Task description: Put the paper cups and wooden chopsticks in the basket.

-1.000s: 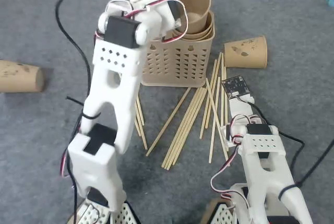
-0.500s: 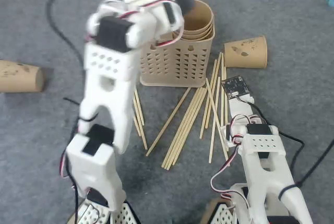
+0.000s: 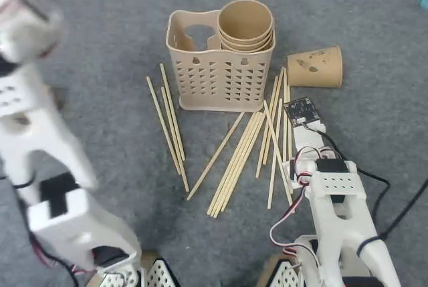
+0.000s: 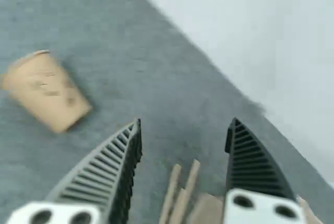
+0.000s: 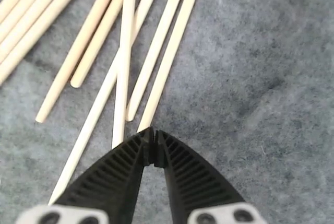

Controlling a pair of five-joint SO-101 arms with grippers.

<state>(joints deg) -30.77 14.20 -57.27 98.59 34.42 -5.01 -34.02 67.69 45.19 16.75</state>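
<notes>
Soft, even light falls from above over the grey felt worktop (image 3: 100,53), which is bright throughout. The beige slotted plastic basket (image 3: 217,83) throws only a faint, narrow shadow at its base. In the right wrist view the pale wooden chopsticks (image 5: 156,51) lay thin, soft-edged shadows close beside them. At the left of the high view the white left arm (image 3: 33,120) is smeared. The left wrist view is blurred in the background: the brown paper cup (image 4: 47,98) has hazy edges, but the ribbed black left tool (image 4: 185,125) stays fairly sharp. The right tool (image 5: 154,135) and the felt fibres near it show crisply.
</notes>
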